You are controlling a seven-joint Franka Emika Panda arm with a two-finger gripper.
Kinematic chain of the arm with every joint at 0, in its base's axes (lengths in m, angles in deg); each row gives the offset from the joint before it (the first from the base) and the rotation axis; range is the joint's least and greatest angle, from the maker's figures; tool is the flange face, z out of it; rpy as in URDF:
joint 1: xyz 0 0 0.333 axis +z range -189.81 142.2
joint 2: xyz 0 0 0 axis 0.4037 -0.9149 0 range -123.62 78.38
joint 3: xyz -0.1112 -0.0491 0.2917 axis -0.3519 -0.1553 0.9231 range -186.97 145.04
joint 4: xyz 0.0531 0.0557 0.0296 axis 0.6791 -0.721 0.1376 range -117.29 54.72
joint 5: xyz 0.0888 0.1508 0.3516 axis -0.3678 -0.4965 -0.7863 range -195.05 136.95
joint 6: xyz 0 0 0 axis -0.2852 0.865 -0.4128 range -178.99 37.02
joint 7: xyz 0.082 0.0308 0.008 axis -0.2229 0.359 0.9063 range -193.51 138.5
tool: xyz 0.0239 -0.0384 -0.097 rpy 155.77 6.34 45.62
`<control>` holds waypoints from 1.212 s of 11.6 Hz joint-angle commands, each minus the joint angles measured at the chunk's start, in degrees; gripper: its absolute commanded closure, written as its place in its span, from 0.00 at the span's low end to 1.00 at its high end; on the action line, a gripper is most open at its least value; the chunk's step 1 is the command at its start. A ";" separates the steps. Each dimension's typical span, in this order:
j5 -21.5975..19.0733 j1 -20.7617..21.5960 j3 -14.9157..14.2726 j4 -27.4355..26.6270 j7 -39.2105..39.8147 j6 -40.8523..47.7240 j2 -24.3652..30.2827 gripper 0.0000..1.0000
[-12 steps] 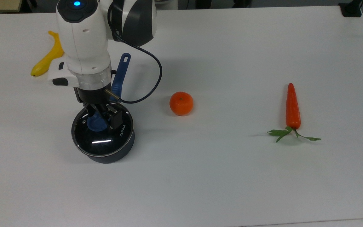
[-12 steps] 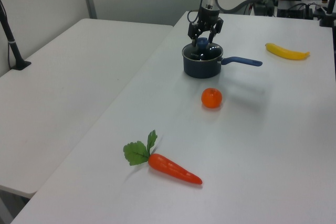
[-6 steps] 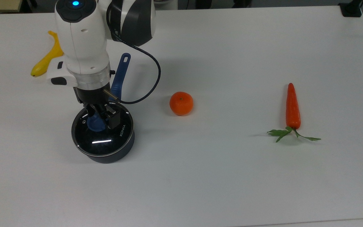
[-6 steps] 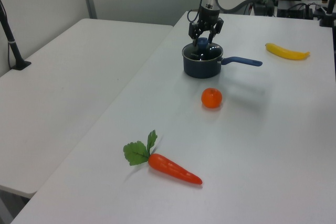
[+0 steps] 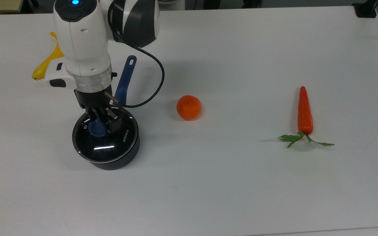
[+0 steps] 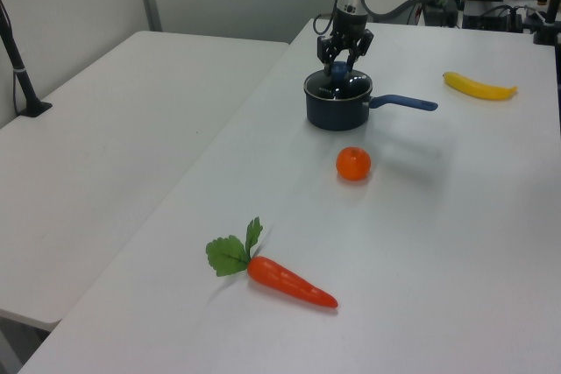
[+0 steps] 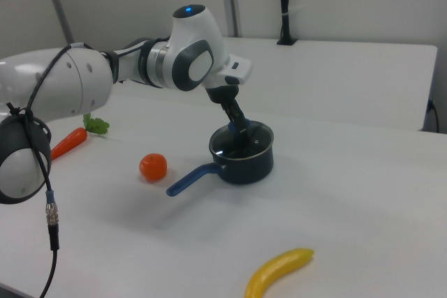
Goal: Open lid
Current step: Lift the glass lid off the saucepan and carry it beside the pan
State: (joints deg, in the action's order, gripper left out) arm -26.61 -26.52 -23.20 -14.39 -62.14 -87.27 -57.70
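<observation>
The lid [image 5: 105, 139] sits over the mouth of the pot [image 5: 116, 160], its rim looking just off-centre toward the top view's left, so by my reading it is barely coming free, if at all. The gripper [image 5: 101, 126] is down on the blue knob [image 5: 96, 129], fingers closed in against it (a firm pinch, from the look of it). Grasp made, then; the lift clear and the setting-down remain. The pot's blue handle [image 5: 124, 80] points away up the table [image 5: 241, 183]. Further out, an orange [image 5: 188, 107] lies near the pot, a carrot [image 5: 304, 111] well apart, and a banana [image 5: 46, 64] beyond the arm.
</observation>
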 commanded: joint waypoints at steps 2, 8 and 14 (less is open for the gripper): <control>0.99 -0.45 0.31 -0.55 -1.05 1.20 4.22 0.47; 0.11 -6.85 0.48 -10.81 8.25 5.60 14.32 0.47; -3.14 -17.41 0.48 -24.08 17.14 -5.34 17.42 0.47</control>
State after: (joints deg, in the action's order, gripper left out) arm -28.84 -41.69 -23.26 -30.18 -46.99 -83.82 -42.85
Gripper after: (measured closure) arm 0.388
